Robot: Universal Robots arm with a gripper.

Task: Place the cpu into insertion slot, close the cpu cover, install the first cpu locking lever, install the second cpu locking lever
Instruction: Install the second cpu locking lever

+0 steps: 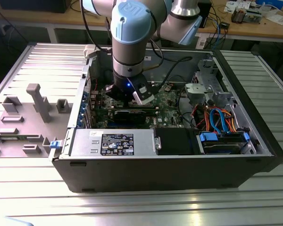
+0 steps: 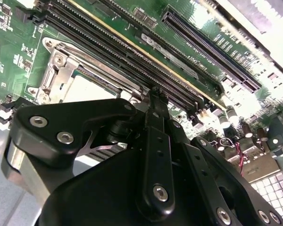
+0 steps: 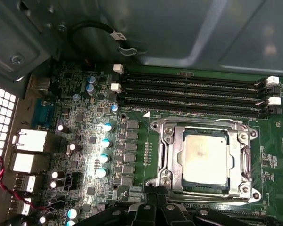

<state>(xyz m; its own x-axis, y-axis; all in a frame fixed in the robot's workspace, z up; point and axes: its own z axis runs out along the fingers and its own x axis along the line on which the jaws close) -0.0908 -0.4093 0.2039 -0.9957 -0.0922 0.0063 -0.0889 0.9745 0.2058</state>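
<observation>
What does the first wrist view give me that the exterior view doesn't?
First wrist view alone: the cpu seated in the insertion slot, the cpu cover closed around it, and the memory slots beside it.

Exterior view alone: the whole open computer case, power supply, and grey fixture tray.

Shared: the green motherboard and the arm's hand.

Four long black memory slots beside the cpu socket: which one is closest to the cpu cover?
The memory slot bordering the cpu cover; the other three lie beyond it, toward the case wall.
</observation>
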